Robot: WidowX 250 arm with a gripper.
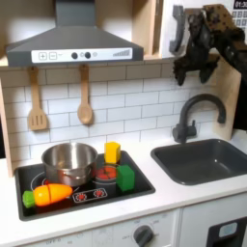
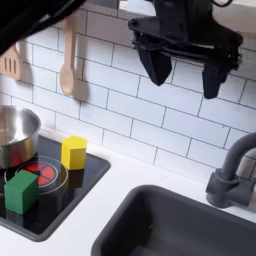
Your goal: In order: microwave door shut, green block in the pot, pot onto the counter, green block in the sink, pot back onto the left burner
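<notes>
Black and bulky, the gripper (image 2: pixel 183 70) hangs high in front of the white tiled wall, above the faucet (image 1: pixel 196 114), and its two fingers (image 2: pixel 158 66) stand well apart with nothing between them. In the first exterior view the gripper (image 1: pixel 193 66) sits just beside the grey handle (image 1: pixel 178 29) of the microwave door, near the top right corner; I cannot tell whether it touches the handle. The pot (image 1: pixel 68 162) stands on the left burner of the black cooktop (image 1: pixel 145 181), shiny and without lid. The green block (image 1: pixel 125 178) rests on the cooktop at the first exterior view's right of the pot, near the front edge, and the yellow block (image 1: pixel 112 151) stands just behind it. An orange carrot toy (image 1: pixel 50 195) lies in front of the pot. The sink (image 1: pixel 205 160) is at the first exterior view's right, dark grey, set in the white counter (image 1: pixel 169 194). Two wooden utensils (image 1: pixel 85 96) hang on the wall under the hood (image 1: pixel 72 43).
</notes>
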